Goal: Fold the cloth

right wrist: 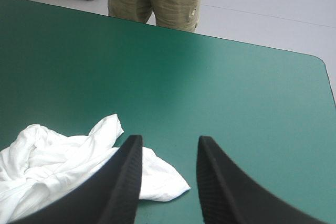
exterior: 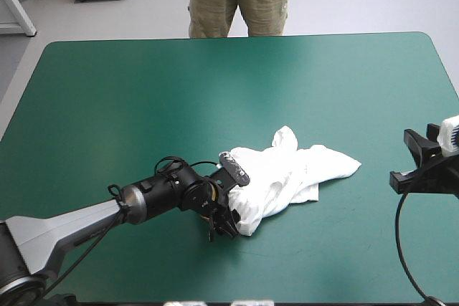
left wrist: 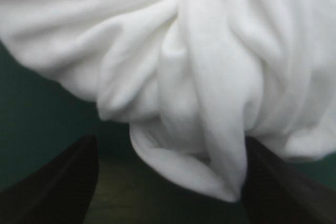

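The white T-shirt (exterior: 287, 173) lies as a crumpled heap a little right of the table's middle, toward the near edge. My left gripper (exterior: 224, 226) is low at the heap's near-left end. In the left wrist view it (left wrist: 168, 192) is open, its black fingers (left wrist: 58, 187) wide apart, and a hanging fold of the T-shirt (left wrist: 199, 93) reaches between them. My right gripper (exterior: 424, 161) is raised at the table's right side, well clear of the heap. In the right wrist view it (right wrist: 169, 140) is open and holds nothing, with the T-shirt (right wrist: 52, 166) beyond and beside one finger.
The teal-green cover (exterior: 143, 91) is bare around the heap. The table's far edge (exterior: 237, 37) and its right edge (exterior: 448, 77) are in view.
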`<control>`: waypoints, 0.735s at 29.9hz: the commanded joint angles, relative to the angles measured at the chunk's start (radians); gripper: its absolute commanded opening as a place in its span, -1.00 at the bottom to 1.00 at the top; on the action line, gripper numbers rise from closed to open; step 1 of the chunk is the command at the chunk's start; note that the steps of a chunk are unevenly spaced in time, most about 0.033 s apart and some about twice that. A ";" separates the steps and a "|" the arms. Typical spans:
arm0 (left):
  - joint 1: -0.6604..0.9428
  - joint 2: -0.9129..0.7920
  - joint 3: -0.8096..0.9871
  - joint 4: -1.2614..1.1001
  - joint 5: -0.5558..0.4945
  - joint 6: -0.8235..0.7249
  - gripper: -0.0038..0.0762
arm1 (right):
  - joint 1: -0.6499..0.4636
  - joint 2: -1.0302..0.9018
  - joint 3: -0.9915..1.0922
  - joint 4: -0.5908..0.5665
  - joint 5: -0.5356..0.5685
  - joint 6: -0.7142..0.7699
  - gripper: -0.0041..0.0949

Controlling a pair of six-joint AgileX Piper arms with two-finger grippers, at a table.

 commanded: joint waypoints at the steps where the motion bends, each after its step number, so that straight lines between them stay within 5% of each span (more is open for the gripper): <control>1: 0.000 0.002 -0.020 -0.022 -0.051 -0.002 0.30 | 0.000 0.004 -0.029 -0.021 -0.074 -0.005 -0.24; 6: 0.000 0.016 -0.020 -0.081 -0.088 -0.002 -0.14 | 0.000 0.004 -0.029 -0.023 -0.074 -0.011 -0.24; 11: 0.000 0.016 -0.020 -0.081 -0.086 -0.002 -0.87 | 0.000 0.004 -0.029 -0.026 -0.065 -0.011 -0.24; 22: 0.000 0.016 -0.020 -0.085 -0.066 -0.002 -0.92 | 0.000 0.172 0.154 -0.034 -0.081 0.052 -0.23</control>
